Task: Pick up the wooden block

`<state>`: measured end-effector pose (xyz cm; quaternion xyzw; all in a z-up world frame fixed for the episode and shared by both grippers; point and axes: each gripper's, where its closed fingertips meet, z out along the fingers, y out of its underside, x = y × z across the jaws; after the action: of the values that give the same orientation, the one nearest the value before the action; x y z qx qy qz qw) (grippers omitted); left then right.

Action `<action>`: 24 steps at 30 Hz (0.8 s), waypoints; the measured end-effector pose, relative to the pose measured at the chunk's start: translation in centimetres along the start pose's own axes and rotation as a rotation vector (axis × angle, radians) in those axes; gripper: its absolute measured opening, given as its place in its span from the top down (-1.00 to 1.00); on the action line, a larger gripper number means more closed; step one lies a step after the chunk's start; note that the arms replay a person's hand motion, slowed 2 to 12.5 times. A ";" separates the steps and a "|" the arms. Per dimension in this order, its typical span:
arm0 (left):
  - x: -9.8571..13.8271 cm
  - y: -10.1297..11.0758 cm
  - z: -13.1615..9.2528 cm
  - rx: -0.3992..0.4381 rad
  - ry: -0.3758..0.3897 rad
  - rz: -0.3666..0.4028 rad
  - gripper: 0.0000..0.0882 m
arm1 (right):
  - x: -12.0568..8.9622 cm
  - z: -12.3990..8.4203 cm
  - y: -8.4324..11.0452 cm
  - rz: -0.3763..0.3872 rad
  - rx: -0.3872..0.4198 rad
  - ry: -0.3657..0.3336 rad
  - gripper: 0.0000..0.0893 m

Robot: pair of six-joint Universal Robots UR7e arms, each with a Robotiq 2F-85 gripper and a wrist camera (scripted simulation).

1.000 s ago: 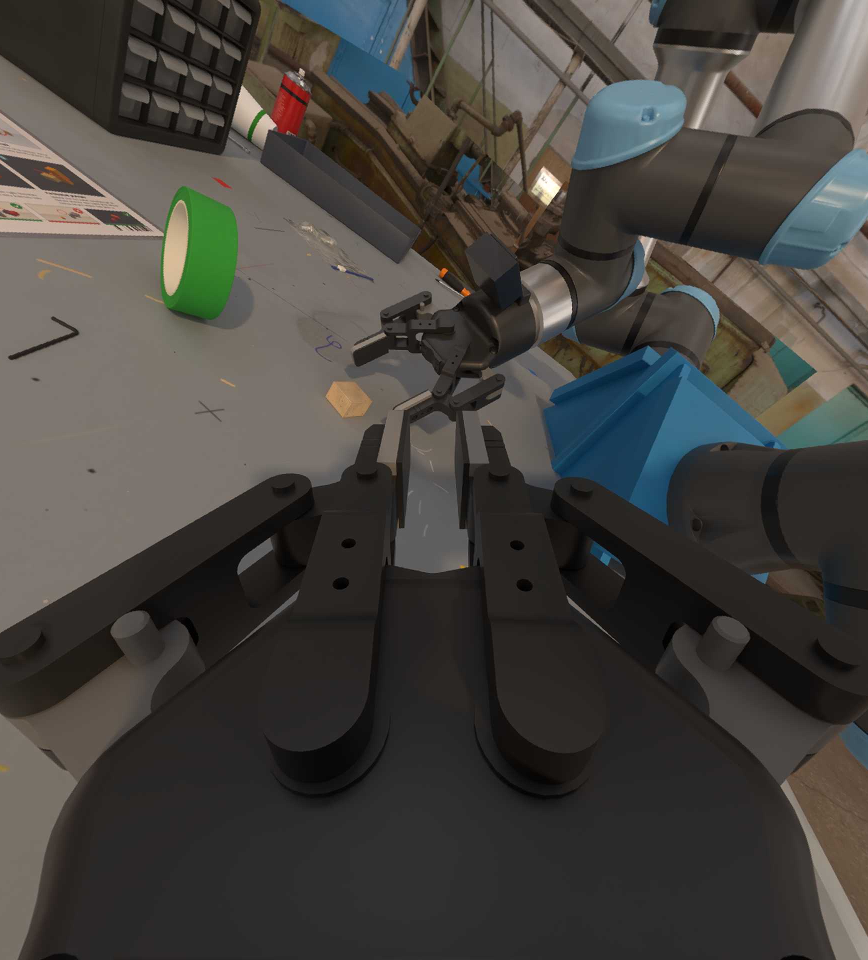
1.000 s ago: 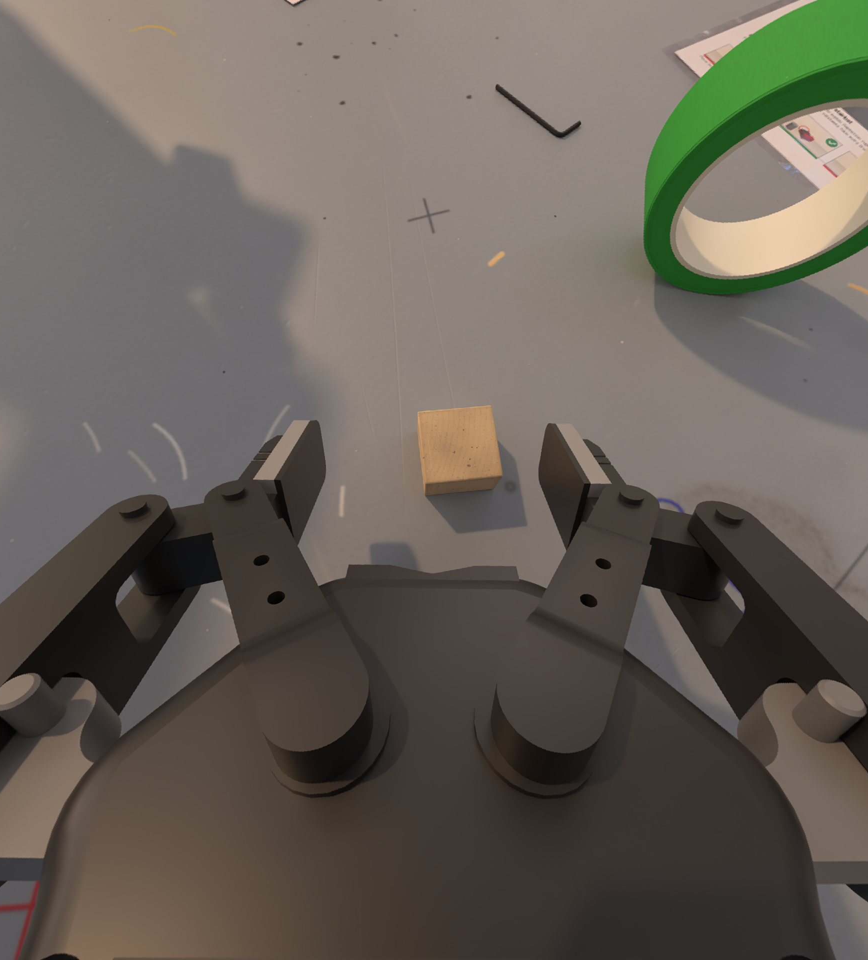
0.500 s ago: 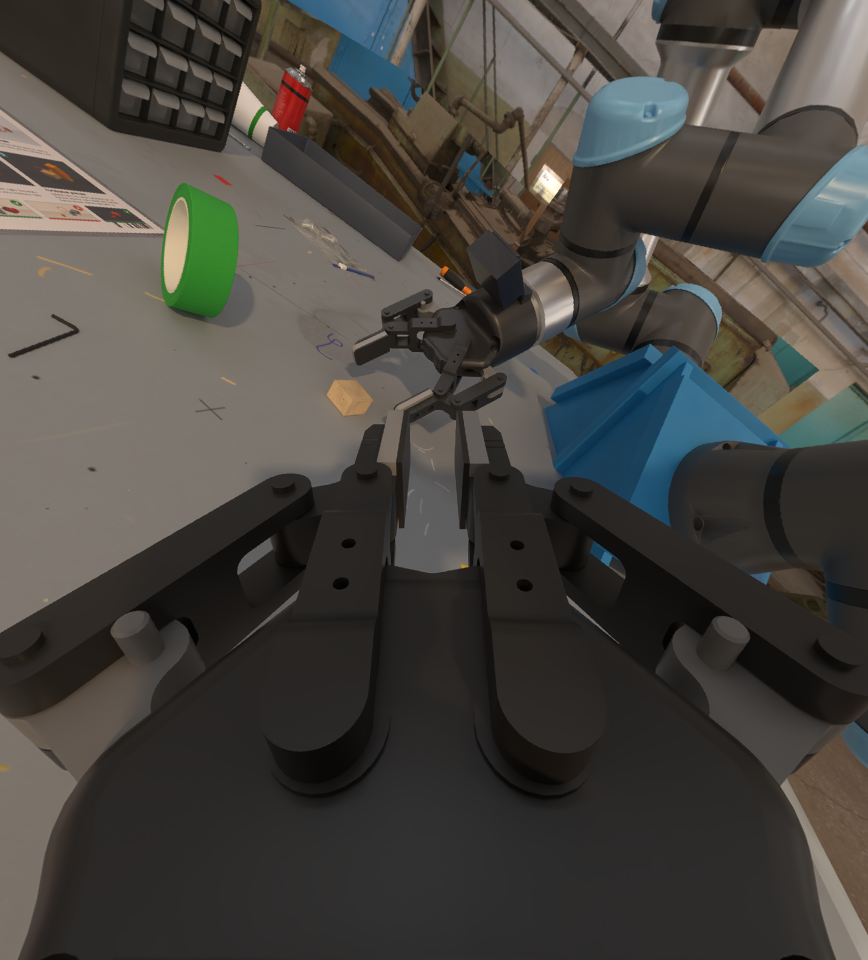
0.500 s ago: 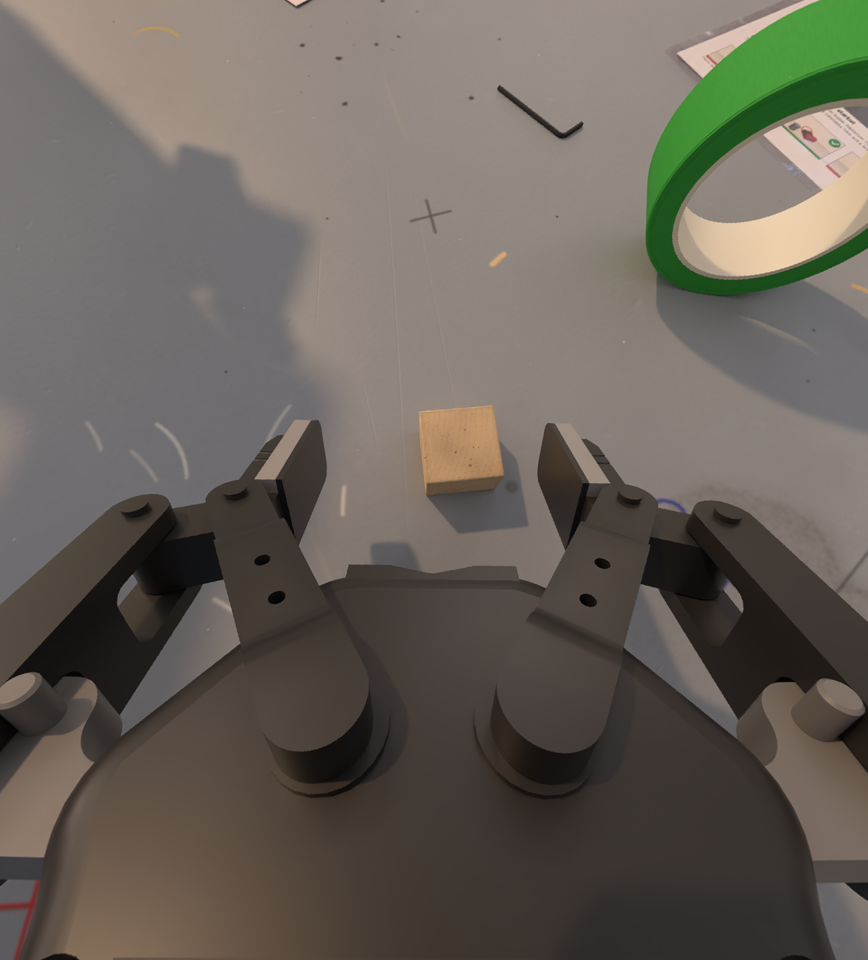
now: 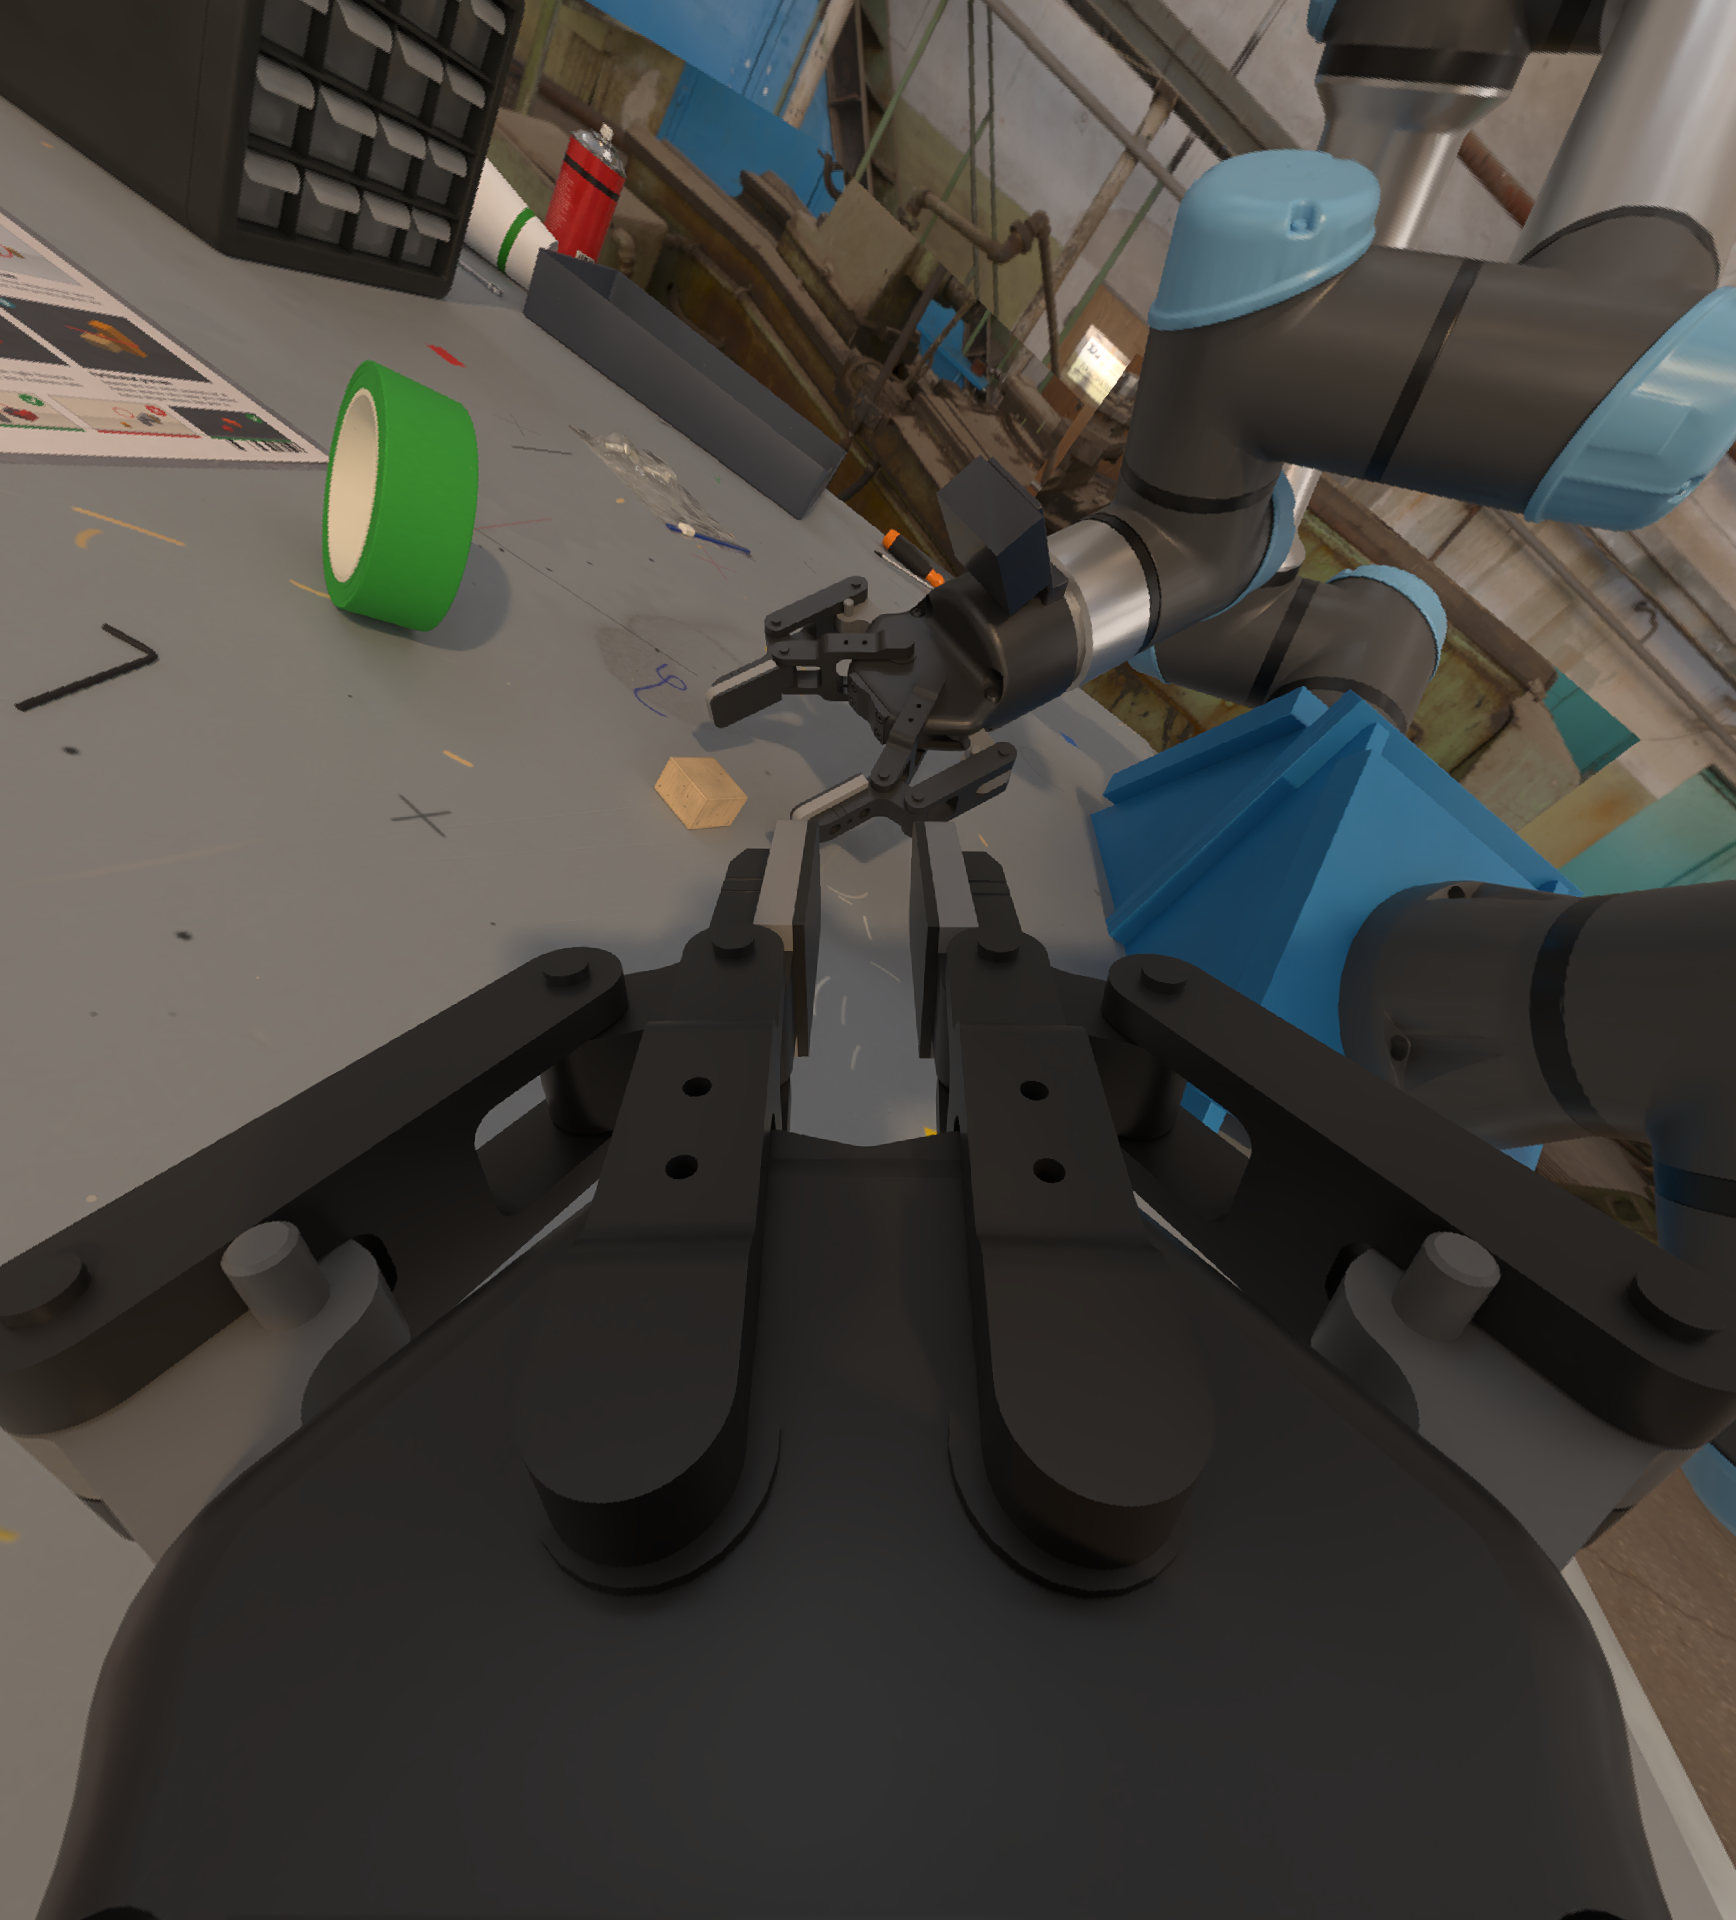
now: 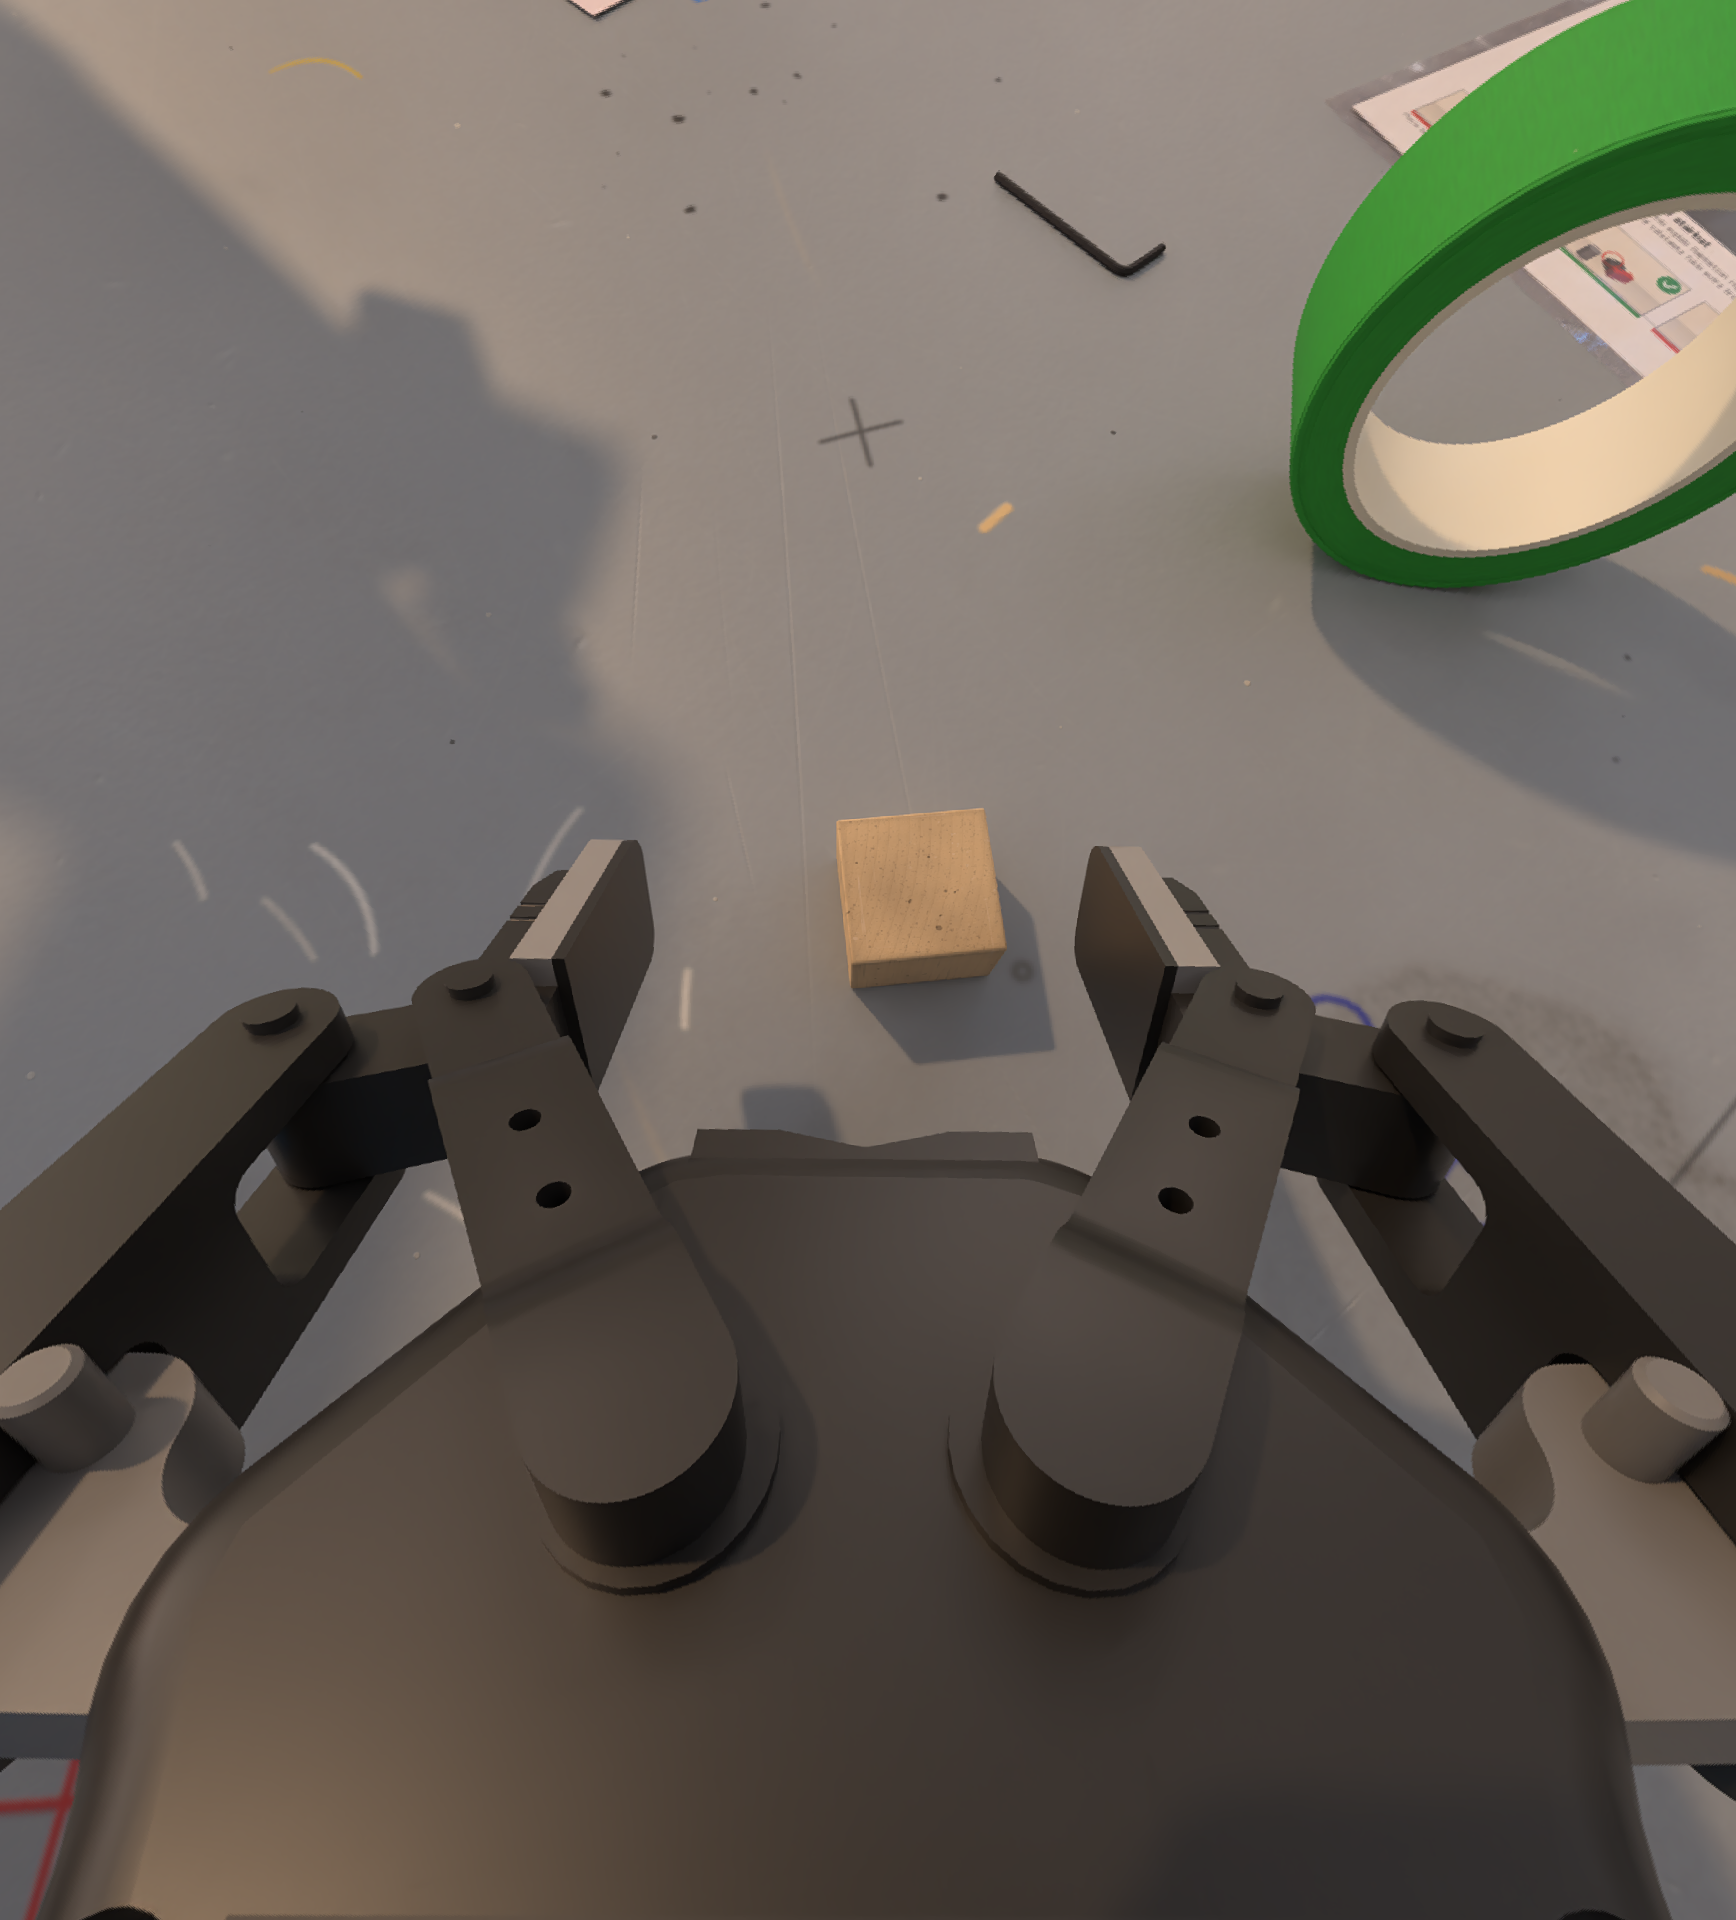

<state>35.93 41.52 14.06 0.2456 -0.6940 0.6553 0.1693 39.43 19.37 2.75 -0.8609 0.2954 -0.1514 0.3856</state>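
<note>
The wooden block (image 6: 918, 894) is a small pale cube lying on the grey table (image 6: 531, 520). In the right wrist view it sits between my right gripper's (image 6: 859, 883) open fingers, a little right of centre, with nothing touching it. In the left wrist view the block (image 5: 700, 792) lies just left of the right gripper (image 5: 770, 758), which hovers low over the table. My left gripper (image 5: 864, 883) is farther back, empty, its fingers drawn close with a narrow gap.
A green tape roll (image 6: 1570, 343) stands on edge beyond the block, to the right in the right wrist view and to the left in the left wrist view (image 5: 396, 499). A black hex key (image 6: 1082, 223), a printed sheet (image 5: 64, 353), a black drawer cabinet (image 5: 272, 114), a dark tray (image 5: 677, 384) and a blue bin (image 5: 1290, 883) are around.
</note>
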 end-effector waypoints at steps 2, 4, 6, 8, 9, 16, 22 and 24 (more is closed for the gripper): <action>0.0 0.0 0.0 0.000 0.000 0.000 0.64 | 0.0 0.0 0.0 0.000 0.000 0.000 -0.61; 0.0 0.0 0.0 -0.001 0.000 0.000 0.64 | 0.0 0.0 0.0 0.000 -0.001 -0.001 -0.61; 0.0 0.0 0.0 -0.001 0.000 0.000 0.64 | 0.0 0.0 0.1 0.000 -0.002 -0.001 -0.61; 0.0 0.0 0.0 0.000 -0.001 0.000 0.64 | 0.0 0.0 0.1 -0.001 -0.002 -0.002 -0.61; 0.0 0.0 0.0 0.000 -0.001 0.000 0.64 | 0.0 0.0 0.1 -0.001 -0.002 -0.002 -0.61; 0.0 0.0 0.0 0.000 -0.001 0.001 0.64 | -0.1 0.1 0.1 -0.003 -0.006 -0.003 -0.61; 0.0 0.0 0.0 -0.001 -0.001 0.001 0.64 | -0.1 0.1 0.1 -0.004 -0.005 -0.003 -0.61; 0.0 0.0 0.0 -0.001 -0.001 0.002 0.64 | -0.1 0.0 0.1 -0.003 -0.005 -0.003 -0.61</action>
<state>35.92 41.51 14.07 0.2453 -0.6948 0.6548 0.1685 39.34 19.40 2.63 -0.8625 0.2937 -0.1501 0.3838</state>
